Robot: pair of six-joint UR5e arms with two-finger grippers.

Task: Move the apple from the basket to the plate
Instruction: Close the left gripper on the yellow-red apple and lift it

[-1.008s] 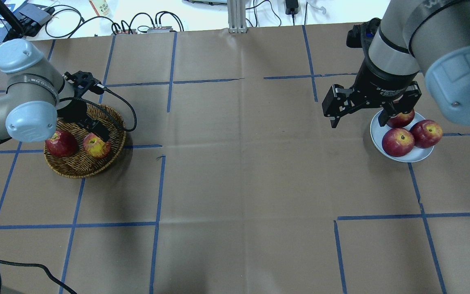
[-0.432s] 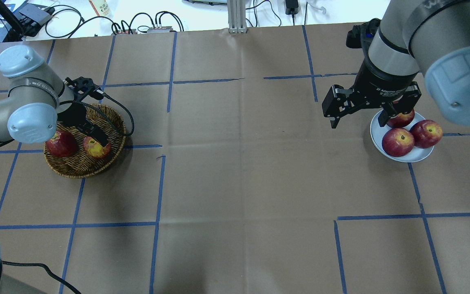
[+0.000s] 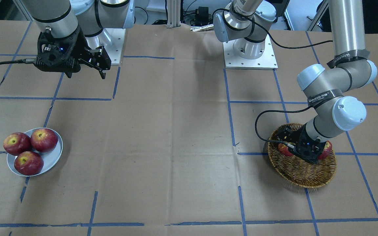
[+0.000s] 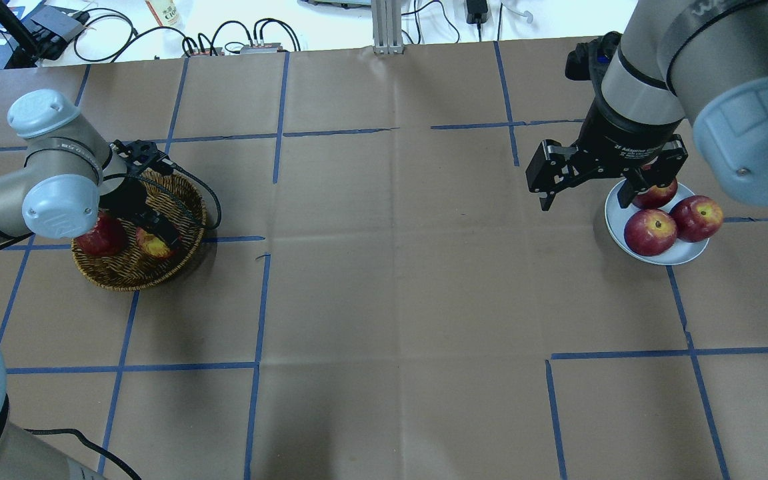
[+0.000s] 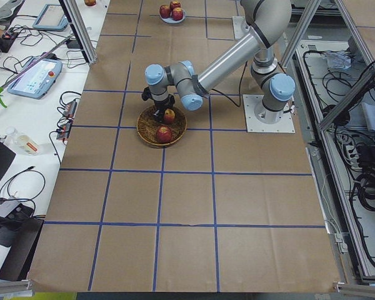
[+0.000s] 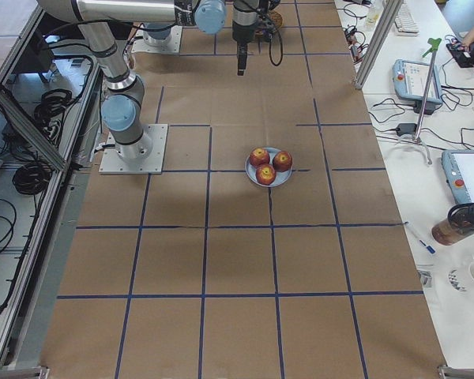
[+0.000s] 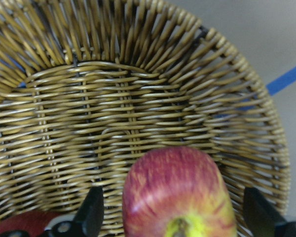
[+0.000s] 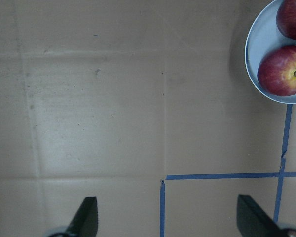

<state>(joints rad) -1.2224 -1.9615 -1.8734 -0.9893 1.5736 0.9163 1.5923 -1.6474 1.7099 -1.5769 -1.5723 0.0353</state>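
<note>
The apple (image 4: 153, 246), streaky orange-red with a yellow stem patch, lies in the brown wicker basket (image 4: 124, 280) at the left, beside a darker red apple (image 4: 99, 237). My left gripper (image 4: 157, 235) is low in the basket and open. In the left wrist view its fingers (image 7: 91, 217) stand on either side of the apple (image 7: 177, 192), with a gap on each side. My right gripper (image 4: 586, 198) is open and empty, and hovers above the table beside the pale grey-blue plate (image 4: 614, 217). The right wrist view shows the plate's rim (image 8: 251, 69).
Three dark red apples (image 4: 651, 231) fill most of the plate. Blue tape lines cross the brown paper table cover (image 4: 391, 267). Cables and devices lie past the far edge (image 4: 224, 33). The basket also shows in the front-facing view (image 3: 302, 173).
My left gripper has come down into the basket and now straddles the streaky apple. The right arm and the plate's apples have not moved.
</note>
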